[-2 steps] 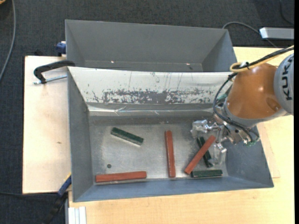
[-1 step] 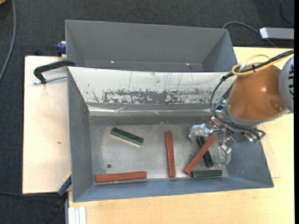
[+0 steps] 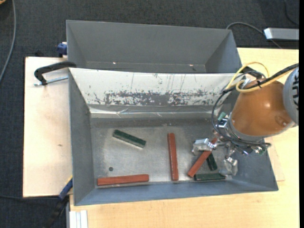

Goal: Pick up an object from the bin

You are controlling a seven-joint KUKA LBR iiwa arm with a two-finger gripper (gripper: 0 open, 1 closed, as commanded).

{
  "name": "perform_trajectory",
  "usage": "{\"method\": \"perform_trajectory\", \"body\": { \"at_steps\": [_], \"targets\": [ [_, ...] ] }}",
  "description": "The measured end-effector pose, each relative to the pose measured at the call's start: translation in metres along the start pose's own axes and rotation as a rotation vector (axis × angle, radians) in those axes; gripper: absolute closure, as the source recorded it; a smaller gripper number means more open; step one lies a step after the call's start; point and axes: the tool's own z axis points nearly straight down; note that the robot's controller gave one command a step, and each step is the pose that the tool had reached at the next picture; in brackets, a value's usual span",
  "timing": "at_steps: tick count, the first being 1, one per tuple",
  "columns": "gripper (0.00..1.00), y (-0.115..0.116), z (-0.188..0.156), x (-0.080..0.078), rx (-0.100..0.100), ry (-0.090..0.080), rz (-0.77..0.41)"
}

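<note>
My gripper is low in the bin's right front corner, under the orange wrist cover. Its fingers stand open, one silver fingertip to the left and the other to the right. Between them lie the upper end of a slanting red bar and a short dark green block. Another dark green bar lies flat just in front of them, against the front wall. Whether the fingers touch the red bar I cannot tell.
A red bar lies lengthwise left of the gripper. Farther left, a green bar lies at mid-floor and a long red bar along the front wall. A small dark speck sits on the floor.
</note>
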Motion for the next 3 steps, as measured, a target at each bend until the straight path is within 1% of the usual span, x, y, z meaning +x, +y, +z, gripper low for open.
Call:
{"method": "perform_trajectory", "body": {
  "at_steps": [1, 2, 3],
  "targets": [
    [1.00, -0.0016, 0.0067, -0.0189, 0.003, -0.003, -0.386],
    [1.00, -0.0016, 0.0067, -0.0189, 0.003, -0.003, -0.386],
    [1.00, -0.0004, 0.0028, -0.0184, -0.001, -0.002, -0.385]
  ]
}}
